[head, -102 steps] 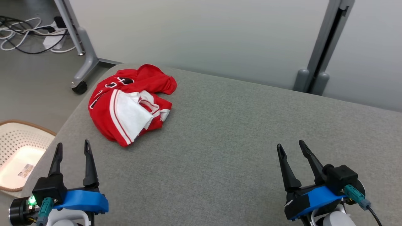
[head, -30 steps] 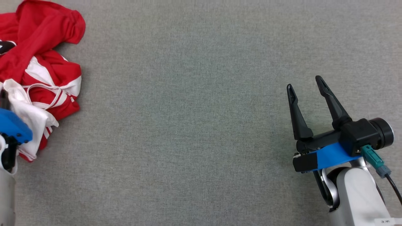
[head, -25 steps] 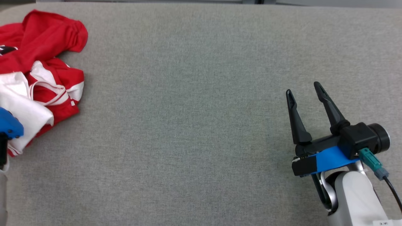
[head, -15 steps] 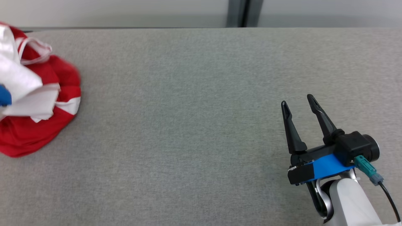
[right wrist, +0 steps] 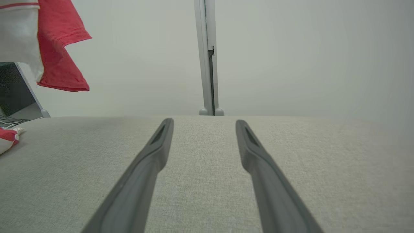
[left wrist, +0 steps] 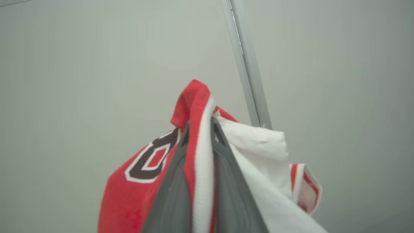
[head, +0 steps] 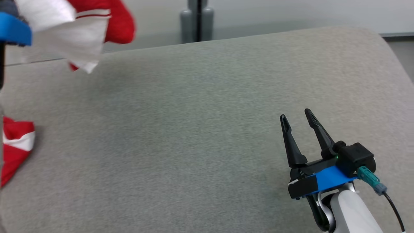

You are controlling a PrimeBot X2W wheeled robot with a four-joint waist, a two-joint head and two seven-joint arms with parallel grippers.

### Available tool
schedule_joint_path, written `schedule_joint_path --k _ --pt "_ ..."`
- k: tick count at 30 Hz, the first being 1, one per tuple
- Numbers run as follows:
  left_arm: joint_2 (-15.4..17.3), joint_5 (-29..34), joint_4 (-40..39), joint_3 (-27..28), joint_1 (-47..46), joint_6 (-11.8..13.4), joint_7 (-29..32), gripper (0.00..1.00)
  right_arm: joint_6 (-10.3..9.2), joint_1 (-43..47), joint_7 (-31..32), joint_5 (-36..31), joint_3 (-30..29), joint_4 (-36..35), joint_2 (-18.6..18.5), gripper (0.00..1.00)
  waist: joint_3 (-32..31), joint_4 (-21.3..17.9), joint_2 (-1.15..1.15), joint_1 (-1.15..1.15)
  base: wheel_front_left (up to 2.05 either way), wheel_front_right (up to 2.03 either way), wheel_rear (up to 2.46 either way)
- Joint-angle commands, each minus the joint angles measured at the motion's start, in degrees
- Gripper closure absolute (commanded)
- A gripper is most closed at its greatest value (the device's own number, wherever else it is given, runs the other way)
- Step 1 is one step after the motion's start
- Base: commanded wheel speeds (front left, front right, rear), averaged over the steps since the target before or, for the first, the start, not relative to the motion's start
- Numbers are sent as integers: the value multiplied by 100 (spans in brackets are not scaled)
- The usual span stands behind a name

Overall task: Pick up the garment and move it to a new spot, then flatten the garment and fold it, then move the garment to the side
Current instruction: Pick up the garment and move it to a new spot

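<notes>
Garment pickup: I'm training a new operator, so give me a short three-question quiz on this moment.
1. True or false: the right hand is closed on the garment.
2. What sits between the fingers of the left hand? A) a red-and-white edge of the garment B) the black numeral C) nothing
3. Is the whole garment off the grey surface?

Key:
1. False; it stands open over the surface, holding nothing.
2. A.
3. No; a red-and-white end lies on the surface at the robot's left.
</notes>
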Motion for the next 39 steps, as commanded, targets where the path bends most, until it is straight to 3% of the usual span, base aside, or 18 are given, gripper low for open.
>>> schedule_joint_path --k 1,7,13,22,32,33,34,39 --pt "-87 8 -220 -80 -128 -25 65 100 1 -12 -29 59 21 18 -26 0 -72 -211 0 1 0 0 0" --pt "-410 -20 -737 -516 -422 -35 367 100 1 -86 -37 239 55 -87 -25 0 56 -669 0 1 0 0 0" --pt "-773 -96 -756 -1023 -377 -56 394 100 1 -105 -38 296 93 -193 -25 0 218 -922 0 1 0 0 0" --pt "-1028 -237 63 -1647 515 -78 31 100 1 -135 -38 336 49 -235 -25 0 348 -883 0 1 0 0 0" --pt "-1622 -675 1448 -2245 1601 -82 -595 100 1 -181 -36 235 24 -94 -25 0 307 -668 0 1 0 0 0" --pt "-1688 -694 1552 -2321 1657 -83 -652 85 1 -173 -35 228 21 -72 -25 0 294 -641 0 1 0 0 0" --pt "-1751 -743 1657 -2407 1699 -84 -672 0 1 -167 -36 229 21 -58 -25 0 277 -619 0 1 0 0 0" --pt "-1819 -759 1753 -2531 1568 -83 -957 0 1 -101 -36 202 21 7 -24 0 130 -474 0 1 0 0 0"
